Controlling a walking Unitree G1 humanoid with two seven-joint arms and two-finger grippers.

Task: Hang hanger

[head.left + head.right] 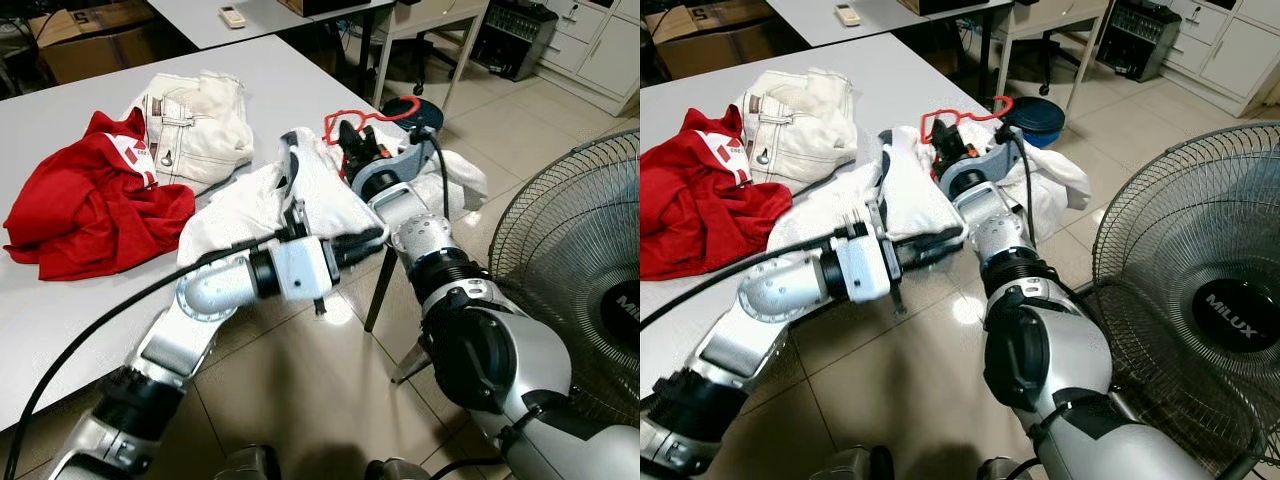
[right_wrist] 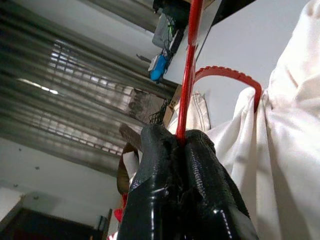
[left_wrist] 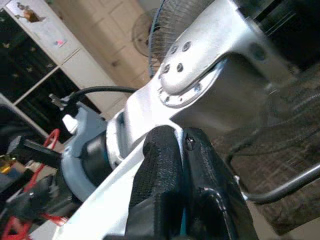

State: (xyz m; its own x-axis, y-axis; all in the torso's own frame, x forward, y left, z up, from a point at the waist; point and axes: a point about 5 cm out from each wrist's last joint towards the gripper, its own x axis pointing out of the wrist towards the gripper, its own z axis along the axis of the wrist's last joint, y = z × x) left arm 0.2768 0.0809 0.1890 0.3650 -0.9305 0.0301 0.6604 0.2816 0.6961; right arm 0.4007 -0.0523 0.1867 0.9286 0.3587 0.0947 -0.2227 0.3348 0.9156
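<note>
Right pincer [image 1: 352,140], arm stretched forward, clamps the red hanger [image 1: 345,116]; the hanger's hook [image 1: 400,112] points rightward. Left pincer [image 1: 290,165], wrist bent, pinches the white garment [image 1: 320,185].

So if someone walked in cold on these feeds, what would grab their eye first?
Probably the red hanger pinched in the right gripper, with a white garment draped on it off the table's edge. The left gripper clamps the garment's lower fold. Next come the red shirt crumpled on the table to the robot's left, and the big standing fan to its right.
</note>
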